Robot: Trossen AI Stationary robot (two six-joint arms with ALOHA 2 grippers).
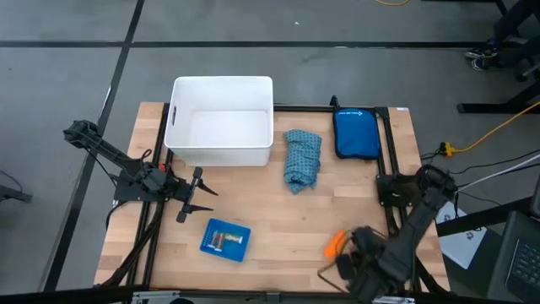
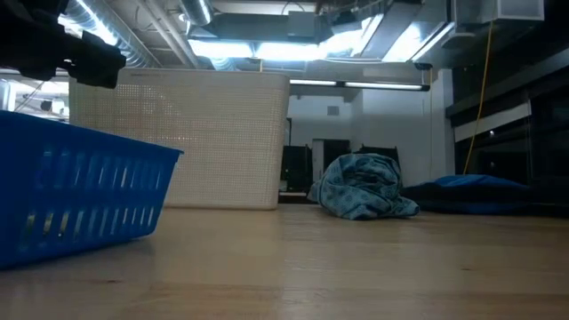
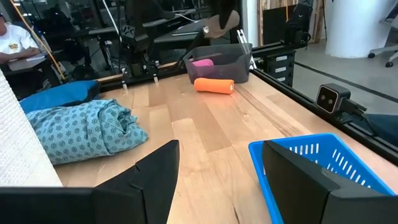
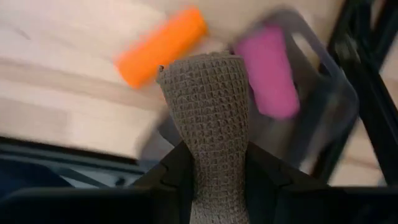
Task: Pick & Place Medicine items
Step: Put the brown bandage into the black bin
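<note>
A lab or workshop: exposed ceiling ducts (image 2: 267,18), concrete floor (image 1: 337,76), a seated person (image 3: 15,43)

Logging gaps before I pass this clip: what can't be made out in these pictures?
- Grey tray: hidden under the right arm in the high view.
- Blue basket: contents too small in the high view; walls hide them in the low view.
- Tan textured roll in the right gripper: lower end hidden between the fingers.
- Pink block: blurred, right wrist view.

Materials we see at the right pincer

Between our dark pincer fingers (image 4: 211,180): rough, waffle-textured brown bandage roll (image 4: 208,118); beyond it, a smooth matt orange tube (image 4: 161,45) on pale wood table (image 4: 56,93).
</note>
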